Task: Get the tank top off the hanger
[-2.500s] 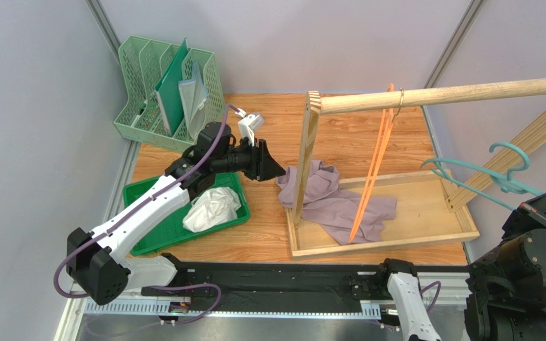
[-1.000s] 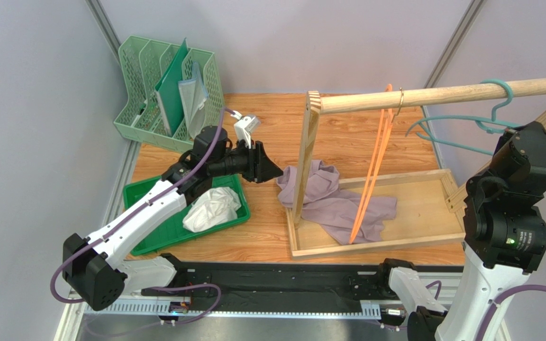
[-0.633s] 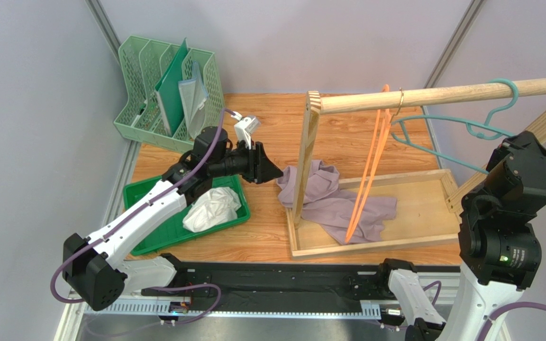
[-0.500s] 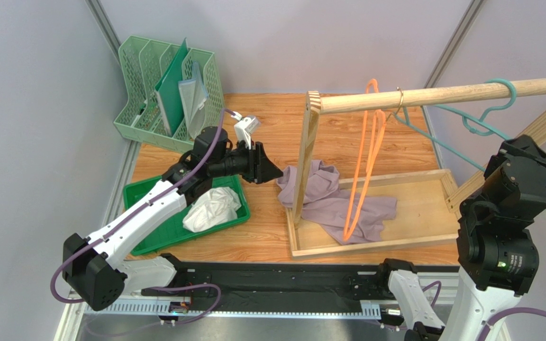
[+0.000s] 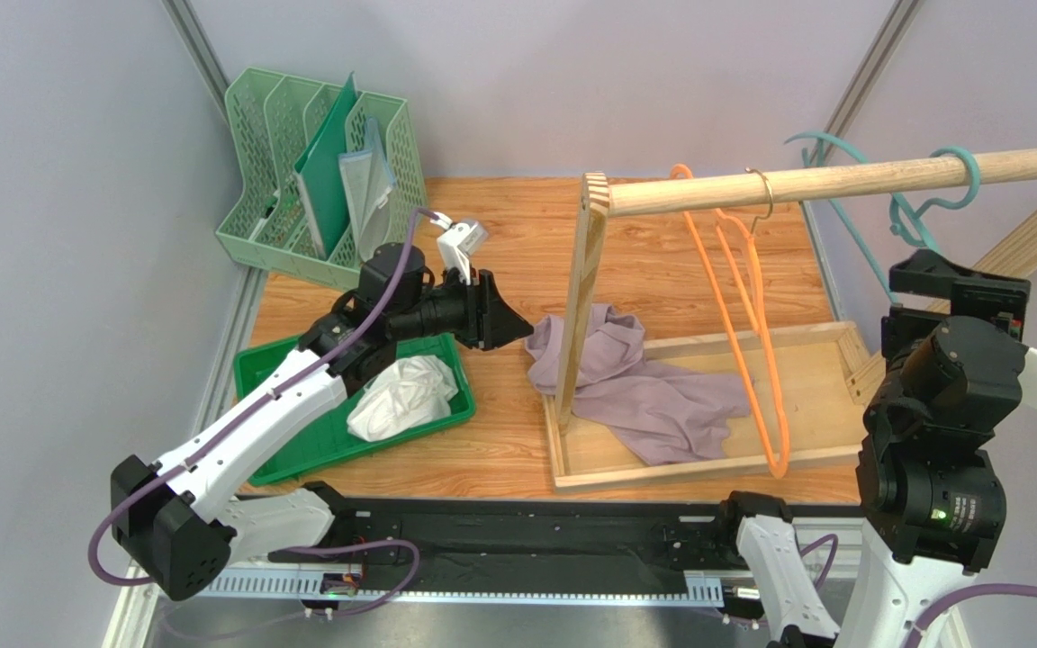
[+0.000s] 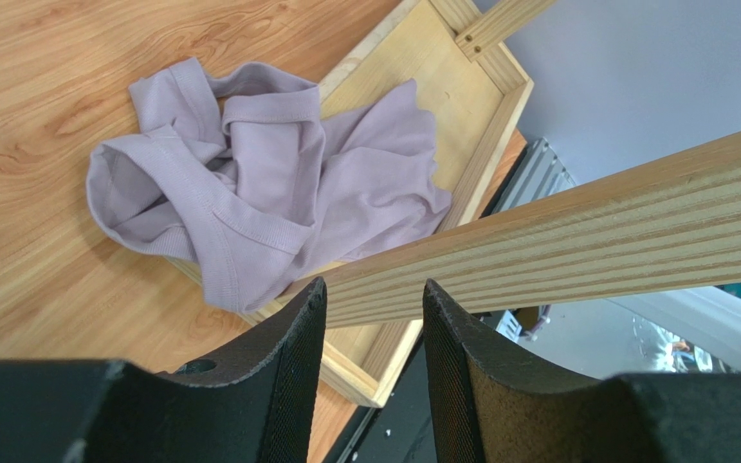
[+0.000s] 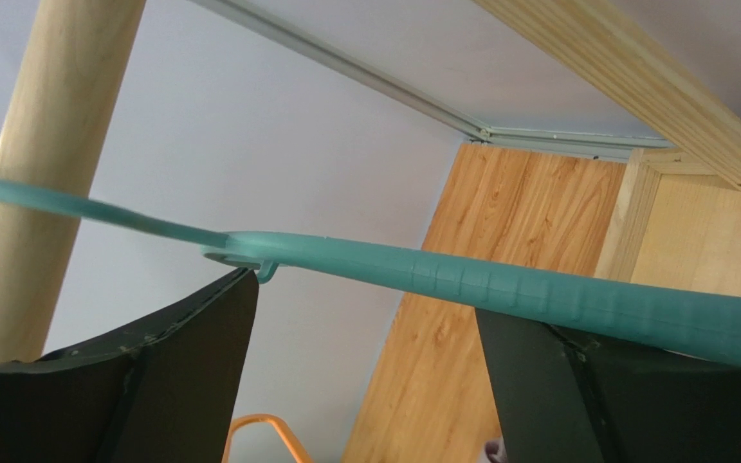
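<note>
The lavender tank top [image 5: 646, 392] lies crumpled over the left rim of the rack's wooden tray [image 5: 876, 412], off any hanger; the left wrist view shows the tank top [image 6: 278, 193] too. A teal hanger [image 5: 950, 176] hooks over the wooden rod [image 5: 862, 173] at the right. An orange hanger [image 5: 743, 317] hangs mid-rod. My left gripper [image 5: 517, 324] hovers just left of the rack's upright post, jaws apart and empty [image 6: 372, 289]. My right gripper [image 7: 365, 299] stands open below the teal hanger [image 7: 539, 289], whose bar crosses in front of the fingertips.
A green tray [image 5: 267, 365] with a white cloth [image 5: 402, 394] sits at the front left. A green file rack [image 5: 321, 176] stands at the back left. The right arm [image 5: 950, 392] rises at the right edge, under the rod.
The right gripper carried the teal hanger up onto the rod, then opened and let it go. The orange hanger got knocked and swung along the rod. The left arm barely moved.
</note>
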